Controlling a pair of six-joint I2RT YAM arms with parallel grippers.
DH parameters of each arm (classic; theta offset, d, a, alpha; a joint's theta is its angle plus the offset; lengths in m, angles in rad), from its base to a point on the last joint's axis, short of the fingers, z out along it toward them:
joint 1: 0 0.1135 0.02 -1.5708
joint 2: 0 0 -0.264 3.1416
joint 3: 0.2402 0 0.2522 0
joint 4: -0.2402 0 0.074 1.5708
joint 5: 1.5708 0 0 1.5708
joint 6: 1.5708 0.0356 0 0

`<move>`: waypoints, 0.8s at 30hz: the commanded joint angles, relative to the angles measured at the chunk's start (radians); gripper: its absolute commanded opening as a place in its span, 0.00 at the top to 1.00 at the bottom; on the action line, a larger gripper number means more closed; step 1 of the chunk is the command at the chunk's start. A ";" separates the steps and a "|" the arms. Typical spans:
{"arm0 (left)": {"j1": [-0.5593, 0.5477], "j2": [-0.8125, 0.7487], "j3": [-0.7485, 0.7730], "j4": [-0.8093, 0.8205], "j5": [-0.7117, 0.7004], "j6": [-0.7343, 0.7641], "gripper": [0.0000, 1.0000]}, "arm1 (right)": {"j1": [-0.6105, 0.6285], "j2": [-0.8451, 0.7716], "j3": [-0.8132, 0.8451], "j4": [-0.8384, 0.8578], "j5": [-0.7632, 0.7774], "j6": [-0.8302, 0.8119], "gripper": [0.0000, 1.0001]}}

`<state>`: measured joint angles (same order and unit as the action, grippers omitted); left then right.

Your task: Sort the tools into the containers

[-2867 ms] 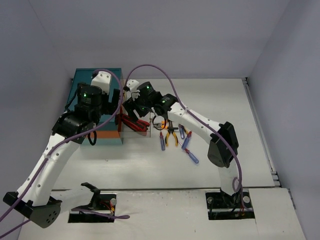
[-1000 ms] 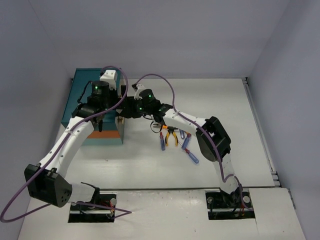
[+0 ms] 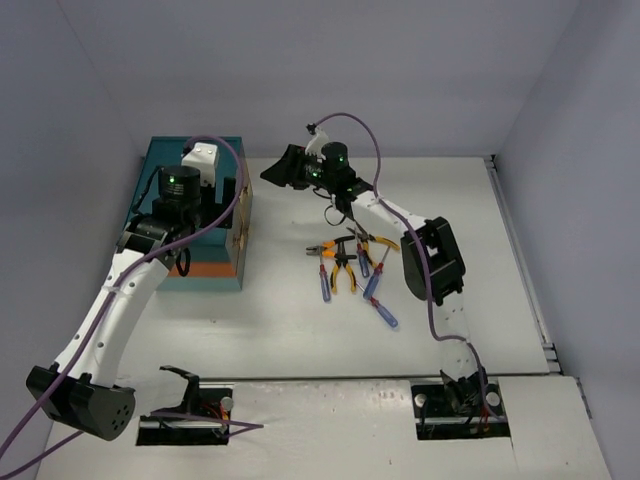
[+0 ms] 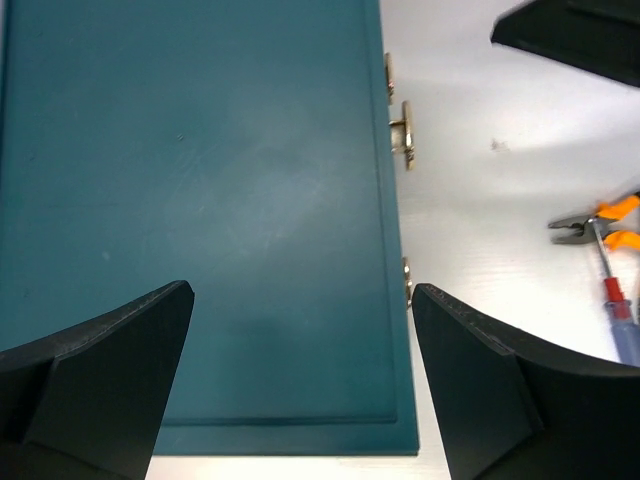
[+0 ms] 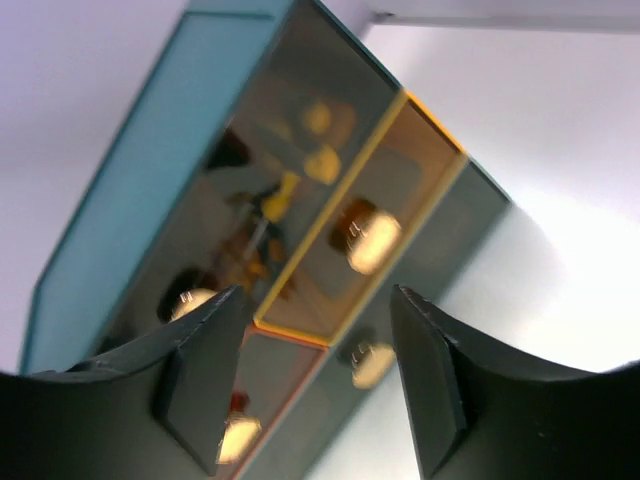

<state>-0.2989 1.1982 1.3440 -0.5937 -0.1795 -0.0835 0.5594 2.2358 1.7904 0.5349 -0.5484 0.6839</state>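
The teal chest (image 3: 172,215) with an orange band stands at the left, and its drawers are shut. My left gripper (image 3: 222,200) hovers open and empty over the chest's top (image 4: 200,180). My right gripper (image 3: 270,172) is open and empty, right of the chest and apart from it, facing the drawer fronts (image 5: 330,190) and their brass knobs (image 5: 372,240). Several tools lie loose on the table: orange-handled pliers (image 3: 345,272) and blue-handled screwdrivers (image 3: 381,310). One pair of pliers (image 4: 600,218) also shows in the left wrist view. No red-and-black cutters are in view.
Brass knobs (image 4: 404,130) stick out at the chest's right edge. Grey walls close the back and the sides. A rail (image 3: 520,250) runs along the table's right edge. Purple cables loop above both arms.
The drawer that stood open with red cutters in it is now shut. My right gripper has moved toward the back wall. My left gripper has stayed over the chest's top.
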 commanded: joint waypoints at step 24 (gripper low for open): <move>-0.020 -0.085 -0.033 -0.015 -0.074 0.041 0.11 | 0.020 0.450 0.399 0.617 -0.207 0.517 0.33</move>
<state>-0.3119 1.1248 1.3097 -0.6389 -0.2415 -0.0532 0.5651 2.6977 2.1157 0.9845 -0.7201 1.1438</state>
